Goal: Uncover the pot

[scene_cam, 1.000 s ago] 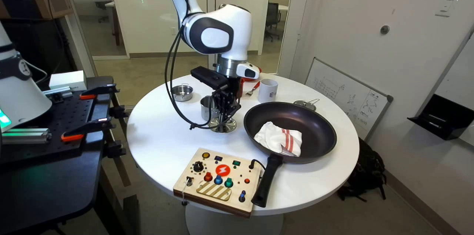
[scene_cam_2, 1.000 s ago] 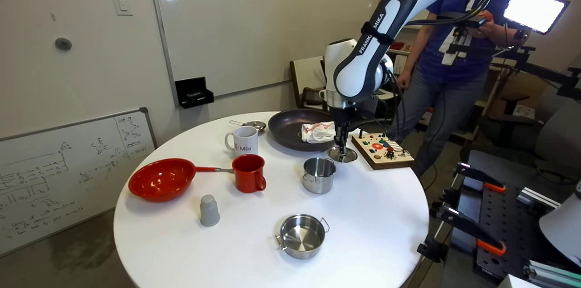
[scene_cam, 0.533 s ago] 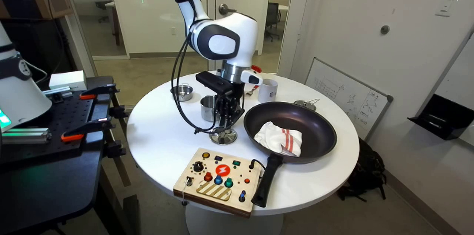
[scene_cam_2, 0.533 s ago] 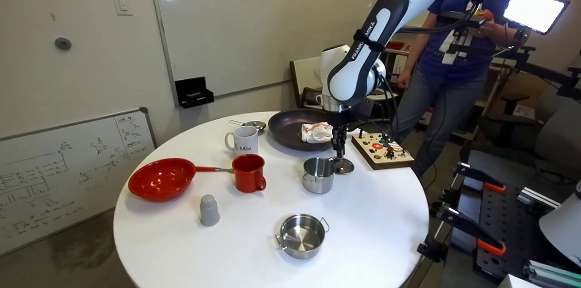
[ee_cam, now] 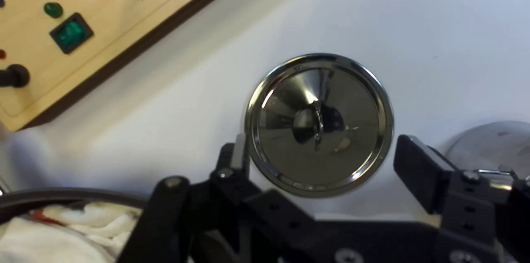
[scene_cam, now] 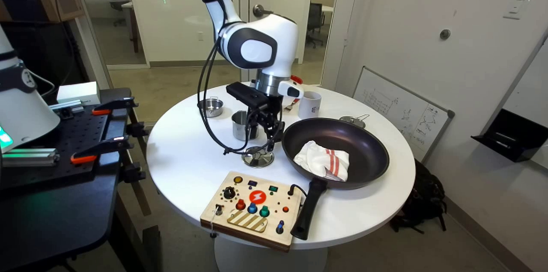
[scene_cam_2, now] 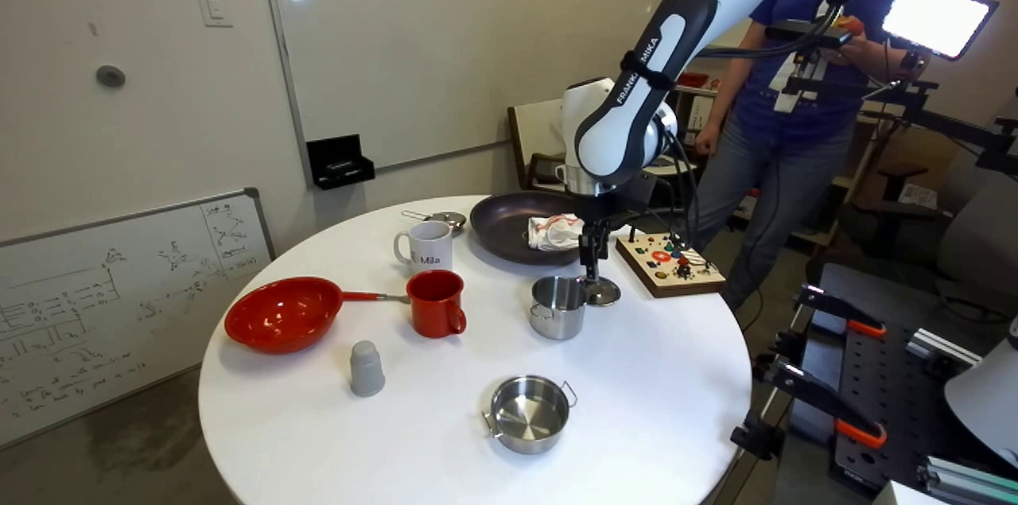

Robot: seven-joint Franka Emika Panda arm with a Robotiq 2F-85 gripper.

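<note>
The round shiny lid [ee_cam: 356, 147] lies flat on the white table in the wrist view, its small loop handle upright at the centre. My gripper [ee_cam: 322, 147] is open above it, one finger to each side of the lid and nothing gripped. In an exterior view the lid [scene_cam: 258, 158] sits just below the fingertips. Beside it stands the steel pot [scene_cam_2: 559, 314], upright and uncovered, its inside showing. One finger partly covers the pot [ee_cam: 492, 147] at the right edge of the wrist view.
A black frying pan [scene_cam: 364, 147] with a folded cloth [scene_cam: 319, 159] stands close to the gripper. The wooden switch board [scene_cam: 250, 212] is near the lid. A shallow two-handled steel bowl [scene_cam_2: 530, 413], red mug [scene_cam_2: 436, 304], white mug [scene_cam_2: 429, 242], red pan [scene_cam_2: 285, 314] and grey cup [scene_cam_2: 367, 370] stand elsewhere.
The arm has come down and the lid with it, onto the table. Since then the fingers, shut at the lid's handle a second ago, have spread apart. The pot has not moved.
</note>
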